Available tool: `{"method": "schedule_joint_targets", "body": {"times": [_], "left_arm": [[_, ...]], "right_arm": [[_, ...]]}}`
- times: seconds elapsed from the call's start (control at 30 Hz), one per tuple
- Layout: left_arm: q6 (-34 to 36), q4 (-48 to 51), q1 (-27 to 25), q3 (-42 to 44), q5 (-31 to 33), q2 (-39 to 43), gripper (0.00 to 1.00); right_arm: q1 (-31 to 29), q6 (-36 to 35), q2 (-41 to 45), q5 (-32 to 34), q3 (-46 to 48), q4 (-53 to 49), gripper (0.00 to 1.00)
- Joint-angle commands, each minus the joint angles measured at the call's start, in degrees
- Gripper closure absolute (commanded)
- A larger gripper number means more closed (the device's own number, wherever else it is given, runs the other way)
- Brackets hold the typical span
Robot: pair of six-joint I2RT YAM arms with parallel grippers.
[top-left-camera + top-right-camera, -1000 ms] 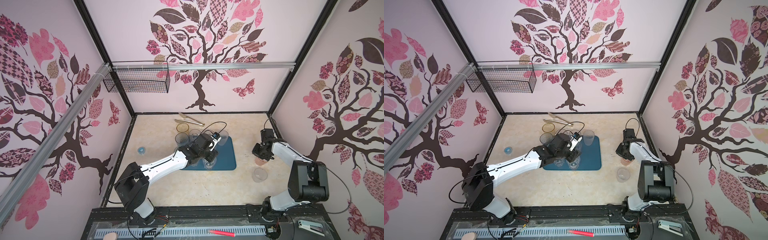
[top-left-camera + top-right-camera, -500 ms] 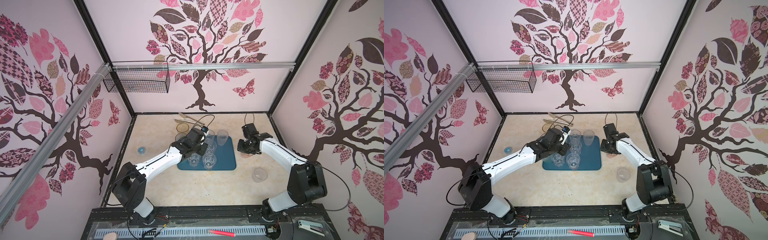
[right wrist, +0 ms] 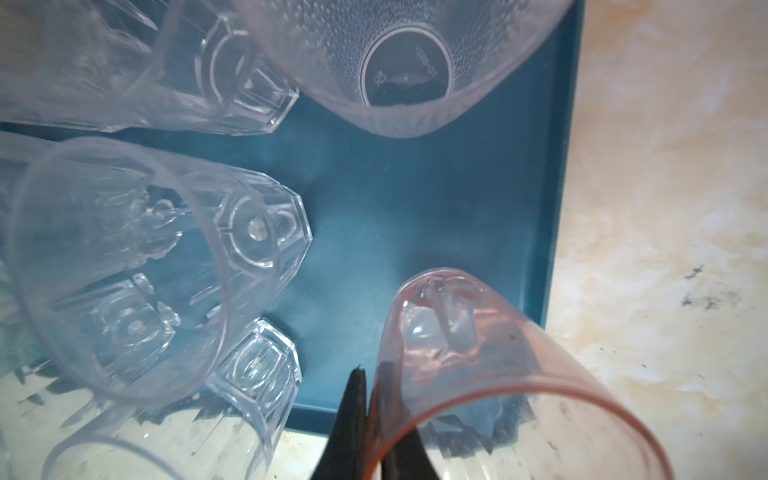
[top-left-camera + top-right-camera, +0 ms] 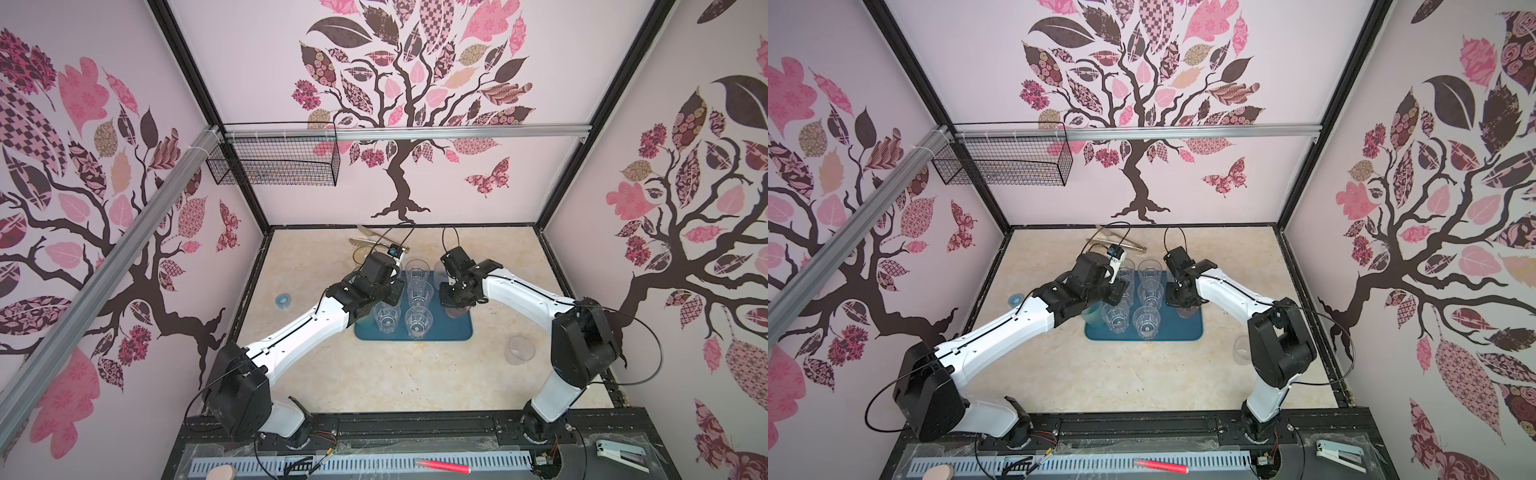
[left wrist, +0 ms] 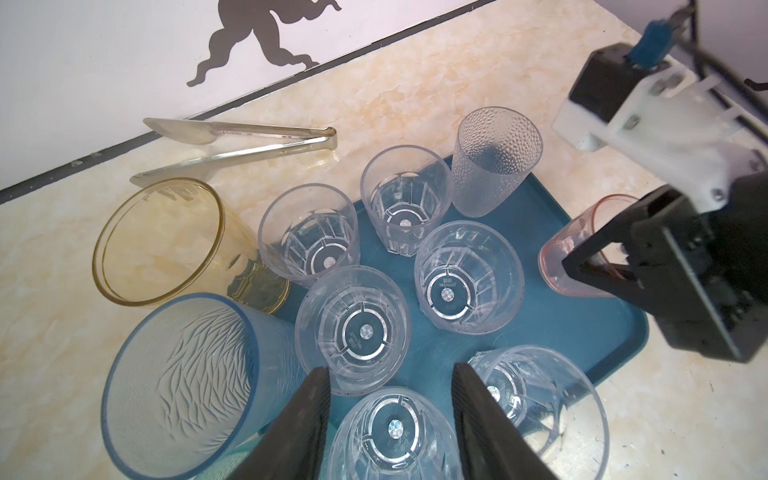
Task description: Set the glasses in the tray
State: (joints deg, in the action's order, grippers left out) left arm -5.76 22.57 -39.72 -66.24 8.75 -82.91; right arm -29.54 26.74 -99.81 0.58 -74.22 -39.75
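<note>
Right claw (image 3: 370, 376) swung pink glass (image 3: 498, 365) over tray (image 3: 415, 199) beside tumblers (image 3: 137, 266).

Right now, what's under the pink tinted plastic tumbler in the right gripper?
The flat teal tray, near its corner. Whether the pink tumbler touches it is hidden by its own base.

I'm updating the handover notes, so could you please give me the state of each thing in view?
right gripper, shut on the pink glass rim.
pink glass, held over the tray.
left gripper, open, empty.
faceted glasses, upright in tray.
amber glass, upright, in tray.
blue glass, upright.
plain glass, upright, outside tray.
</note>
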Motion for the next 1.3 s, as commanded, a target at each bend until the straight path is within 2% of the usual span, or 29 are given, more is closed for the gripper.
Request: {"method": "schedule_joint_targets", "body": {"times": [0.0,0.33,0.57,0.77,1.1,1.27], "left_arm": [[-0.9,-0.9,0.3,2.0,0.0,0.6,0.5],[-1.0,-1.7,0.3,1.8,-1.0,-0.3,0.49],[-1.0,-1.9,0.3,1.9,-1.7,-0.7,0.5],[-1.4,-2.2,0.3,1.5,-2.8,-1.6,0.5],[-1.6,-1.9,0.3,0.8,-3.5,-2.7,0.5],[-1.7,-1.8,0.3,-0.2,-3.8,-3.5,0.5]], "right_arm": [[-0.8,-1.5,-3.6,0.7,-3.9,-1.2,0.99],[-2.0,-3.0,-9.5,3.9,-8.1,-2.0,0.97],[-1.9,-3.9,-10.7,4.4,-9.7,-2.6,0.82],[-2.0,-4.2,-8.6,4.3,-8.5,-1.9,0.73],[-1.9,-4.5,-4.5,4.2,-6.9,-1.3,0.72],[-2.0,-4.6,1.3,6.3,-7.8,-4.9,0.62]]}}
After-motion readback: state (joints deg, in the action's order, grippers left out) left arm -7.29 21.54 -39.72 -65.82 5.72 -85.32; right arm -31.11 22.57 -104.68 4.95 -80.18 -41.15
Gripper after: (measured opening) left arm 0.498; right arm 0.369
